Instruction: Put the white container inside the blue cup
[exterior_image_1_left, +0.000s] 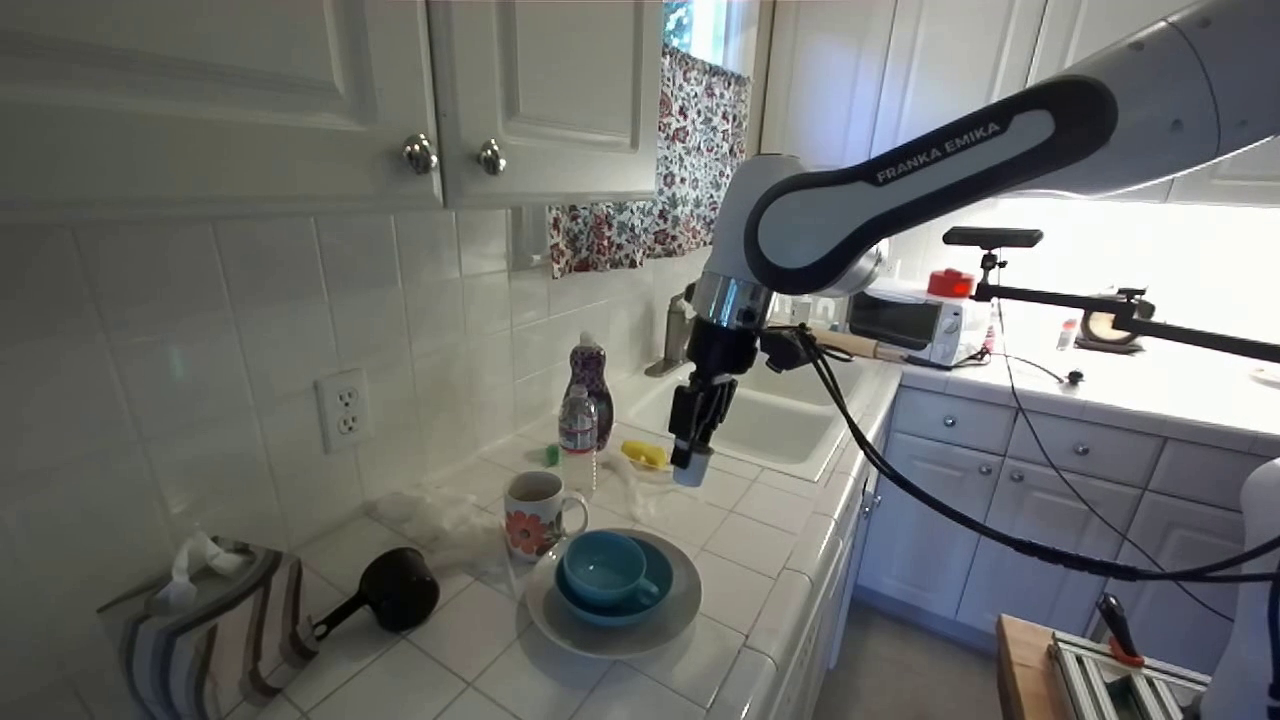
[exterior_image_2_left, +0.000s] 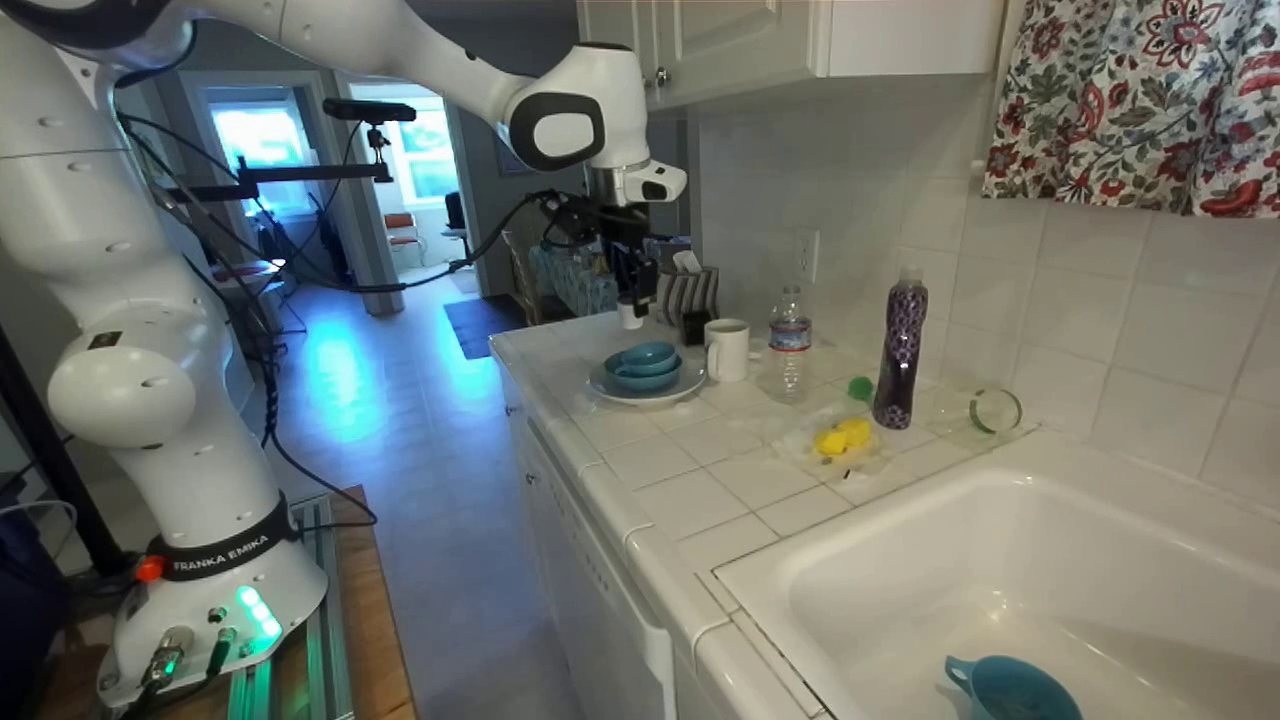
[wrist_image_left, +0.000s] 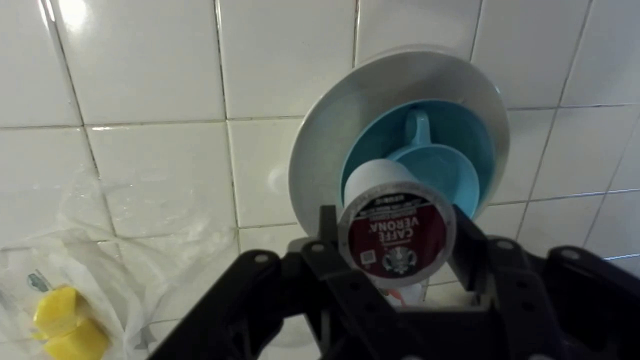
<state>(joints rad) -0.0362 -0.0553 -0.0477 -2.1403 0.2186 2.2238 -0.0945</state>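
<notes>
Here's the gripper, jaws clamped around the white container, a small, smooth, tapered pot whose round dark-red lid reads "Caffè Verona" in the wrist view; it hangs in mid-air, outside the blue cup, overlapping that cup's edge as the wrist camera sees it. Down below, glossy square tiles with dark grout lines make up the white counter, and there's the blue cup, round, with a looped handle, sitting inside a wider teal bowl, the bowl resting on a round grey plate. On to the count: one bowl, one plate, one flower-printed mug just beside it; two blue cups in all, as an exterior view has a second blue cup in the smooth white sink; two standing bottles, a clear plastic water bottle and a purple patterned bottle; two yellow lumps on crumpled, see-through plastic film; one black scoop; one striped box.
</notes>
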